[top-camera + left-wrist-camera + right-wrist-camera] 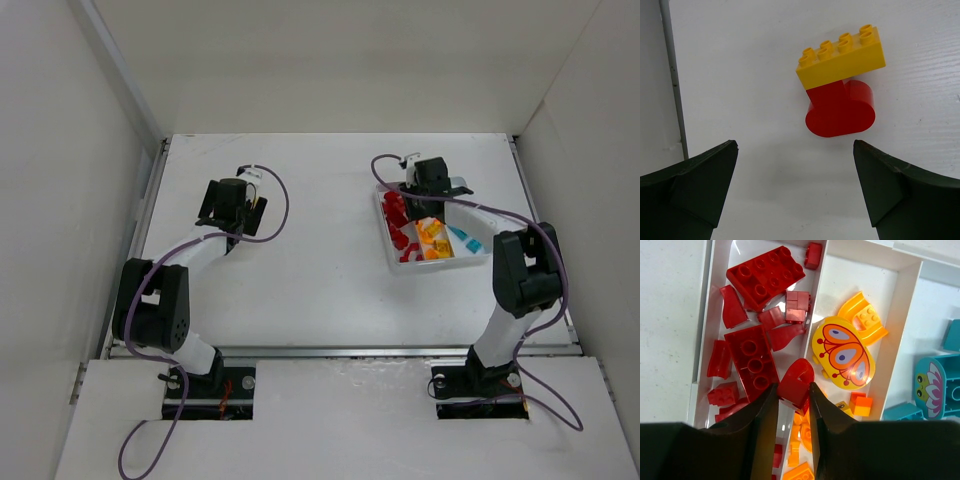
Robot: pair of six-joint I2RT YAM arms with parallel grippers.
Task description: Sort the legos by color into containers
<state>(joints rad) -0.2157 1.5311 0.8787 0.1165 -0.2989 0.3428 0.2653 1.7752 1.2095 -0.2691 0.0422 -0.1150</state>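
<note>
Over the tray (865, 250), a red piece (796, 380) pinched

Above the divider (817, 300) between the red legos (752, 357) and the orange ones (842, 350), the curved red piece was held pinched by the right tool (792, 390). Blue ones (940, 385) were seen in the third compartment. On the worktop (740, 75), a yellow brick (842, 60) joined to a red block (840, 110) was framed by the left tool (795, 145), spread wide and touching neither.

Most legos (752, 360) lie colour-sorted in three tray compartments (850, 275).
</note>
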